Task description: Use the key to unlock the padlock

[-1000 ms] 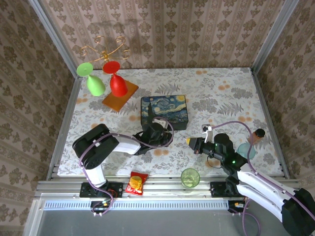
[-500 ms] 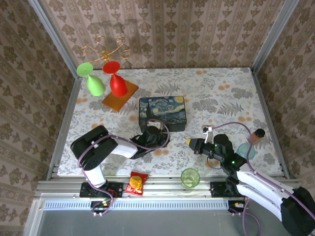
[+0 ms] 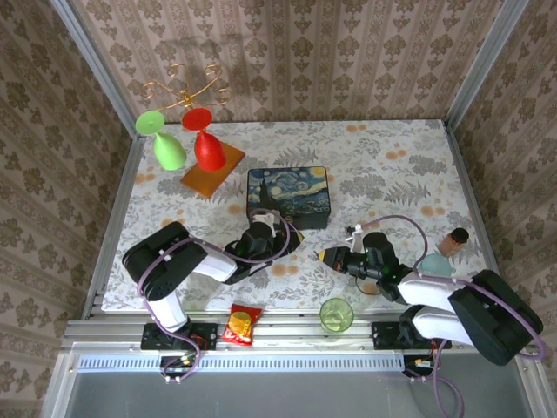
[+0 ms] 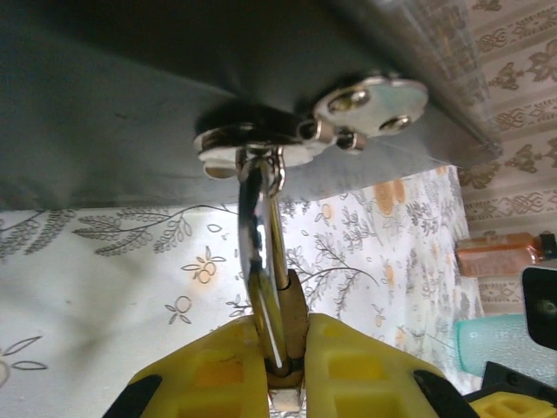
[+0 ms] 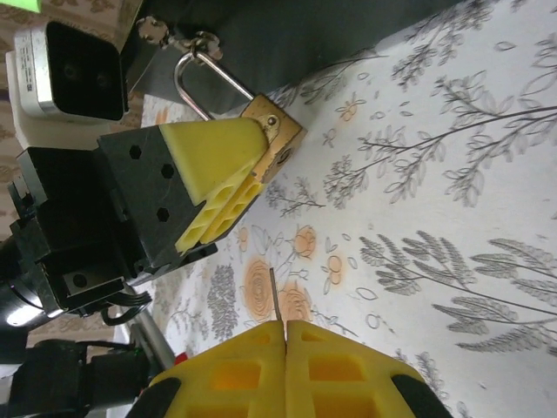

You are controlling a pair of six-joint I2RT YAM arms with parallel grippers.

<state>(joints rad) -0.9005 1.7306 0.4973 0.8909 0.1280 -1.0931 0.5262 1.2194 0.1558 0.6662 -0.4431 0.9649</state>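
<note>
The small brass padlock [image 5: 277, 135] hangs by its silver shackle [image 4: 261, 218] from the metal clasp [image 4: 261, 144] of the dark painted box [image 3: 288, 196]. My left gripper [image 4: 280, 326] is shut on the padlock [image 4: 296, 305], its yellow fingers [image 5: 218, 165] pressing both flat sides of the body. In the top view the left gripper [image 3: 265, 228] sits at the box's front edge. My right gripper [image 5: 285, 335] is shut on the key [image 5: 274, 296], whose thin blade sticks out from the fingertips towards the padlock with a gap of tablecloth between. The right gripper [image 3: 324, 256] lies to the right of the left one.
A green cup [image 3: 336, 313] and a red packet [image 3: 241, 324] stand at the near edge. A teal cup [image 3: 435, 261] and a brown bottle [image 3: 454, 239] are at the right. Red [image 3: 207, 150] and green [image 3: 168, 150] glasses hang from a gold rack at the back left by a wooden board.
My left gripper has closed on the padlock and risen slightly. My right gripper has swung left with the key, nearer the padlock.
</note>
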